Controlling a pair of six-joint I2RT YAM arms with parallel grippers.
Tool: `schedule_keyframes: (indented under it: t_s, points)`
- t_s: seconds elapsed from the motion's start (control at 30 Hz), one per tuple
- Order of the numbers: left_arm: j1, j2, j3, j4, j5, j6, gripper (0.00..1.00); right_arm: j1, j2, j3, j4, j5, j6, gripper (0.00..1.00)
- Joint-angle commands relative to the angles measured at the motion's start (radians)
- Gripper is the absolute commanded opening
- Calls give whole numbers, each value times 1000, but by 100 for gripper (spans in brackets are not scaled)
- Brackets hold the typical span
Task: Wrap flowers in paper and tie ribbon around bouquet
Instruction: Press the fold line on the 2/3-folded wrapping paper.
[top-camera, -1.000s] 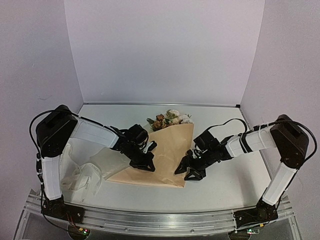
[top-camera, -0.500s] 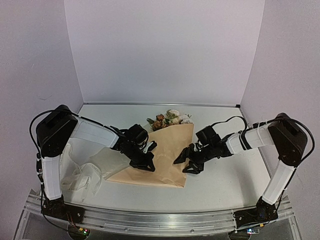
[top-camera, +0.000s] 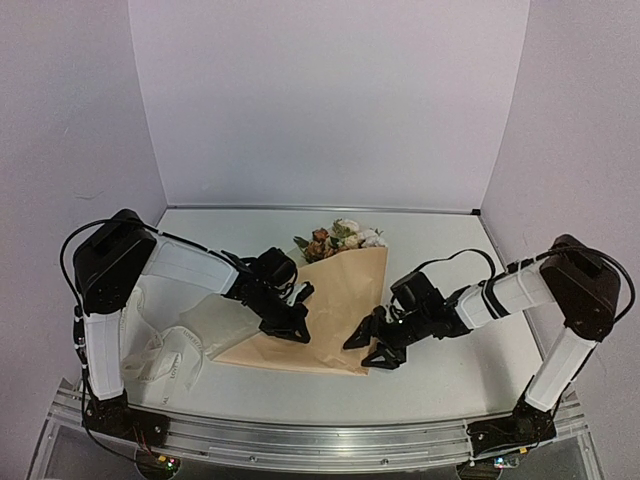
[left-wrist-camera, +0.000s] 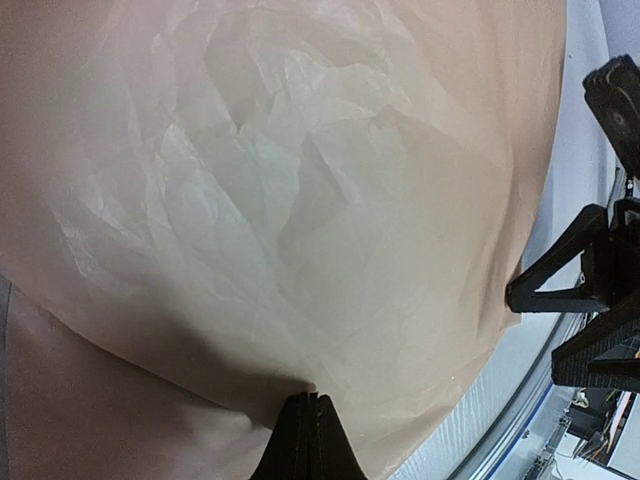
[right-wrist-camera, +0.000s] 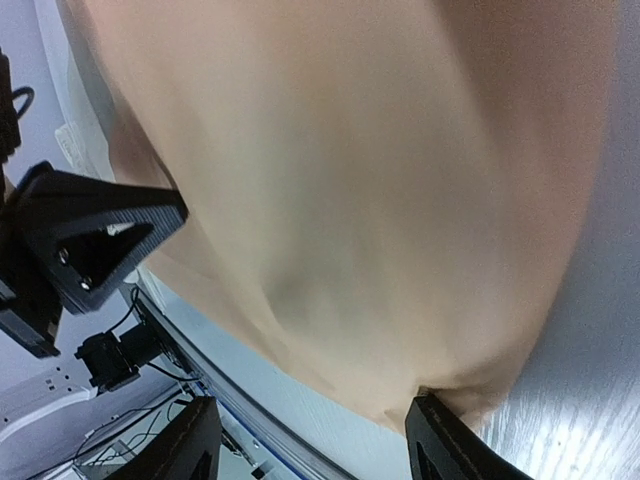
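One paper lying on table, folding over one bunch of flowers, heads poking out at far end. One ribbon lying loose at left of paper. Two grippers: left gripper pressing closed fingertips onto paper; right gripper holding jaws spread at paper's near right edge.

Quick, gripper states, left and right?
Left gripper: closed, tips on the paper; a pinch cannot be told.
Right gripper: open, straddling the paper's edge, holding nothing.
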Motion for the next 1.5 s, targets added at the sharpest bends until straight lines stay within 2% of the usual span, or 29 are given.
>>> schedule_keyframes:
  t_s: [0.0, 0.23, 0.53, 0.77, 0.97, 1.23, 1.47]
  points:
    - [-2, 53, 5, -59, -39, 9, 0, 12, -64, -84, -35, 5, 10, 67]
    - [-2, 54, 9, -66, -47, 10, 0, 21, -77, -96, -36, -19, 2, 68]
    - [0, 48, 16, -78, -51, 18, 0, -78, -148, 35, -68, -52, -5, 68]
    - [4, 48, 14, -80, -48, 23, 0, -113, -17, 127, -35, -65, -21, 68]
    - [5, 58, 19, -81, -41, 29, 0, -163, 68, 132, 36, -46, -39, 69]
    - [8, 60, 24, -94, -38, 39, 0, -232, 198, 113, 255, -10, 77, 68]
    - [10, 70, 36, -111, -37, 50, 0, -297, 225, 150, 280, 28, 106, 68]
